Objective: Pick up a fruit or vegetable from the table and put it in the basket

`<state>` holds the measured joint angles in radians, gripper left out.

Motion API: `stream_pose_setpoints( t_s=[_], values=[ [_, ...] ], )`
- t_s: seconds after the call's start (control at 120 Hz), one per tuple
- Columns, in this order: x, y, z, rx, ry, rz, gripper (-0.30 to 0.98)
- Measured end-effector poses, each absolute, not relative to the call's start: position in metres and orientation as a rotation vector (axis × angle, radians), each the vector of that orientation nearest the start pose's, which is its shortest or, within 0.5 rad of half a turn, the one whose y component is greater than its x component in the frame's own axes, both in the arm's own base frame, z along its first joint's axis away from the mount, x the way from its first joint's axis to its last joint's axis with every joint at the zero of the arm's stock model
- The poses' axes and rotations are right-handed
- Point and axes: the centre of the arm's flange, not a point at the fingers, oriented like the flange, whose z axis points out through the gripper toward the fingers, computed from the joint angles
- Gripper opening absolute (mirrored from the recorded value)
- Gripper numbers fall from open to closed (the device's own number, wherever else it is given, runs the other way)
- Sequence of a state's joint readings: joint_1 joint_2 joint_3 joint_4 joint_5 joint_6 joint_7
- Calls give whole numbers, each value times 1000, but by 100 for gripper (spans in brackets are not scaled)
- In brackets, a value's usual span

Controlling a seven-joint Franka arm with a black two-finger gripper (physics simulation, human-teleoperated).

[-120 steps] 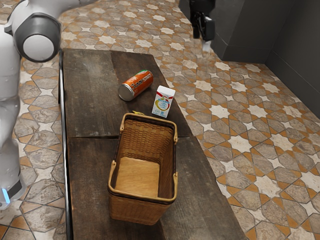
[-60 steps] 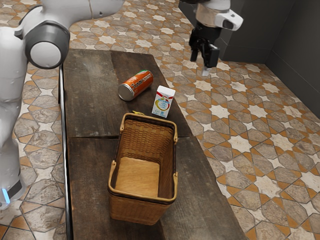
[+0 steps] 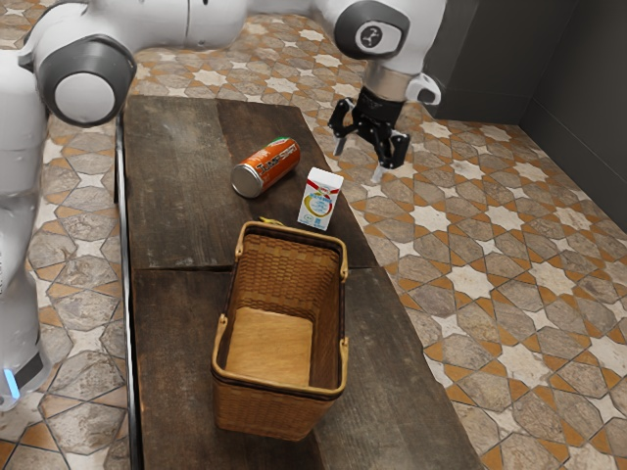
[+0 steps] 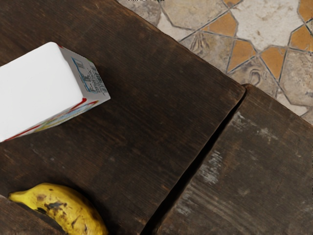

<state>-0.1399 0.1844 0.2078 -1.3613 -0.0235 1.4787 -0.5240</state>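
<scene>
Hanging wide open, hand (image 3: pixel 359 162) empty, carton (image 3: pixel 318 202) upright near banana (image 4: pixel 66 205), orange can (image 3: pixel 267 166), basket (image 3: pixel 265 408) close by.

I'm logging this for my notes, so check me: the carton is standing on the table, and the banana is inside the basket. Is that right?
Not quite. The banana is lying on the table, not inside the basket; the wrist view shows it there. The carton is indeed standing on the table.
</scene>
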Motion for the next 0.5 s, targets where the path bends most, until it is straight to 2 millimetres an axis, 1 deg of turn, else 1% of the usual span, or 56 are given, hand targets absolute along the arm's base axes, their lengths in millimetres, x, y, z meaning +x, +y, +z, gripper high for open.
stream_pose_setpoints(
  t_s=[0.042,0.075,0.108,0.3,0.375,0.408,0.442,0.5],
  values=[
    [588,30,614,-2987,-945,52,69],
    [576,32,621,-2996,-980,16,69],
    [568,35,628,-2999,-1016,-21,69],
    [554,52,627,-2957,-1220,-99,69],
    [547,55,622,-2927,-1316,-75,69],
    [544,54,616,-2915,-1354,-54,69],
    [542,51,610,-2903,-1385,-30,69],
    [539,43,589,-2880,-1425,24,69]
  ],
)
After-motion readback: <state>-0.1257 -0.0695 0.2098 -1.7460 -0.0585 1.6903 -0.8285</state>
